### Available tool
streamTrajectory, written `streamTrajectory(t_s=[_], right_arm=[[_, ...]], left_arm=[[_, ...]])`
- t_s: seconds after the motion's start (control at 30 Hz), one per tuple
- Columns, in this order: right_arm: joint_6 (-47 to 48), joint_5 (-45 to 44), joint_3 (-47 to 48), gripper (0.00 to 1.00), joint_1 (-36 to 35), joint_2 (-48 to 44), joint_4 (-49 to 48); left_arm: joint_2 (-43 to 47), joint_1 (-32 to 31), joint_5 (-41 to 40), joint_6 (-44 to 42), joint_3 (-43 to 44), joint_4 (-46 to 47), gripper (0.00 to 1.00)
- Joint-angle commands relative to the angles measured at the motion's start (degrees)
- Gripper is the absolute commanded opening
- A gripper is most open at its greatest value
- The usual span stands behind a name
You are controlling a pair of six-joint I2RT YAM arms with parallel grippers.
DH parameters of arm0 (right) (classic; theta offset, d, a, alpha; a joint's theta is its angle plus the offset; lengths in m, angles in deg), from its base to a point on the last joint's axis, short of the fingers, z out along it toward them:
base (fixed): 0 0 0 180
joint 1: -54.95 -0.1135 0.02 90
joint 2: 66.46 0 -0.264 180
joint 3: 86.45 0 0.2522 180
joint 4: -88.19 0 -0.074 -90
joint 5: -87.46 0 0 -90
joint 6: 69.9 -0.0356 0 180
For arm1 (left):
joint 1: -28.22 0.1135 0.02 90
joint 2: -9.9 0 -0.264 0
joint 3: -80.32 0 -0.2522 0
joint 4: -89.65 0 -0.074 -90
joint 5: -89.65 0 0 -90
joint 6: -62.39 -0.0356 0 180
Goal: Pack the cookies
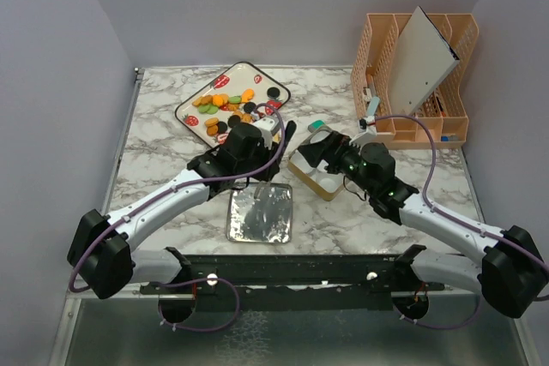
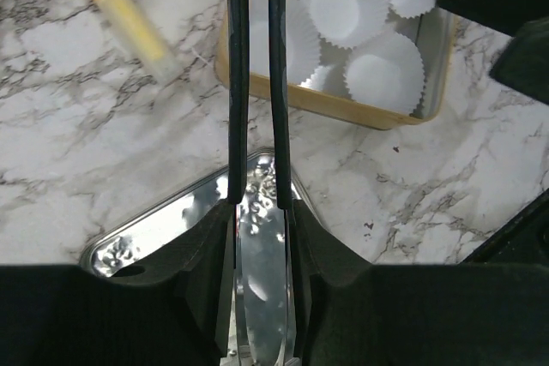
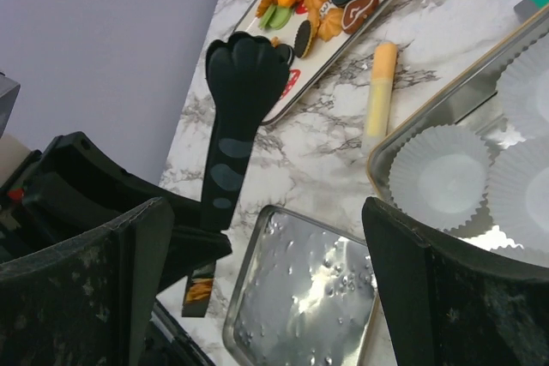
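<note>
Tongs [image 3: 243, 75] pinched narrow in my left hand [image 2: 259, 212], ready, I judge, to be handed over; my right hand [image 3: 270, 280] gapes wide beside the box [image 2: 343, 109], probably to take the tongs.

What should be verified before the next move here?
1. Grip of left gripper on tongs: ok.
2. Any cookie between the tong tips: cannot tell, only one tip's outer face shows.
3. Supply of cookies on tray: ok.
4. Visible cups in tin empty: ok.
5. Spare right gripper open, nothing held: ok.
</note>
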Motion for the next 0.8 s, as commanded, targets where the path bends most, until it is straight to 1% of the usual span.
streamTrajectory(t_s=[0.0,0.2,0.33,0.57,0.67,0.77], right_arm=[[-5.34,4.47,0.96,1.00,-0.37,2.85,-5.62],[-9.63,6.14,-0.92,1.00,-0.37,6.42,-9.82],[-12.14,6.40,-2.53,0.96,-0.38,7.63,-12.34],[-14.24,4.89,-3.94,0.81,-0.39,7.70,-13.26],[-14.89,4.27,-4.21,0.74,-0.41,7.81,-13.38],[-15.61,3.92,-4.73,0.62,-0.40,7.50,-14.02]], left_arm=[[-2.80,-3.98,0.71,-0.99,3.03,4.00,0.18],[-5.95,-7.87,-0.43,-1.36,5.21,5.30,0.18],[-7.37,-9.57,-0.51,-1.44,6.09,6.42,0.18],[-8.21,-10.90,-0.91,-1.59,6.34,8.25,0.18],[-8.47,-11.76,-1.04,-2.24,6.34,8.69,0.18],[-8.33,-12.35,-1.52,-2.64,6.10,9.09,0.18]])
